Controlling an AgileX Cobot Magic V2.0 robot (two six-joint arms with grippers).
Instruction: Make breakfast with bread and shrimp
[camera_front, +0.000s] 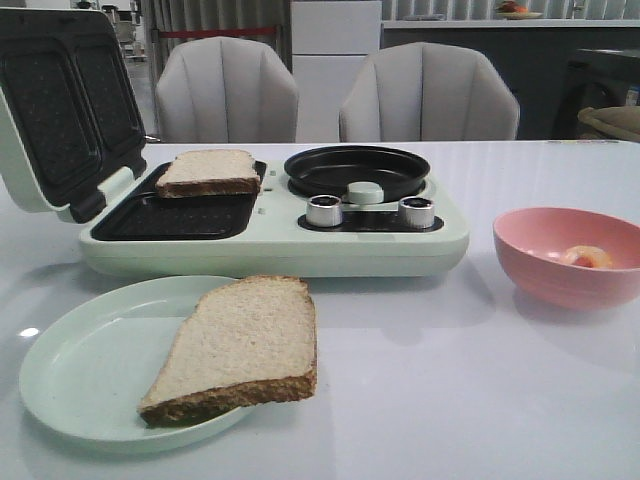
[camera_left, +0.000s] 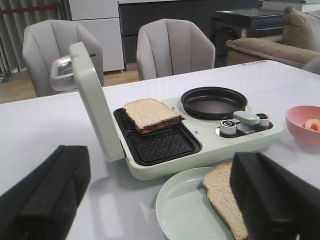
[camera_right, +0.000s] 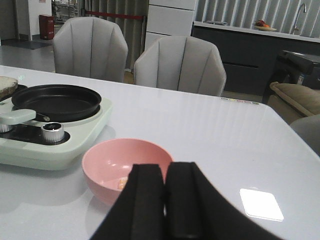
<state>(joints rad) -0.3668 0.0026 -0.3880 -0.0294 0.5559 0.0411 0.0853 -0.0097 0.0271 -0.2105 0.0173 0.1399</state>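
One bread slice (camera_front: 208, 171) lies half on the far grill plate of the pale green breakfast maker (camera_front: 300, 245); it also shows in the left wrist view (camera_left: 151, 114). The other bread slice (camera_front: 240, 345) lies on a pale green plate (camera_front: 95, 365), partly over its front rim. The shrimp (camera_front: 587, 257) lies in a pink bowl (camera_front: 560, 288) at the right. My left gripper (camera_left: 160, 200) is open and empty in front of the plate (camera_left: 182, 210), near that slice (camera_left: 225, 197). My right gripper (camera_right: 165, 200) is shut and empty, just in front of the bowl (camera_right: 107, 160) with the shrimp (camera_right: 121, 183).
The maker's lid (camera_front: 60, 110) stands open at the left. A black frying pan (camera_front: 357, 170) sits on the maker's right half, with two silver knobs (camera_front: 324, 210) in front. Two grey chairs (camera_front: 227, 90) stand behind the white table.
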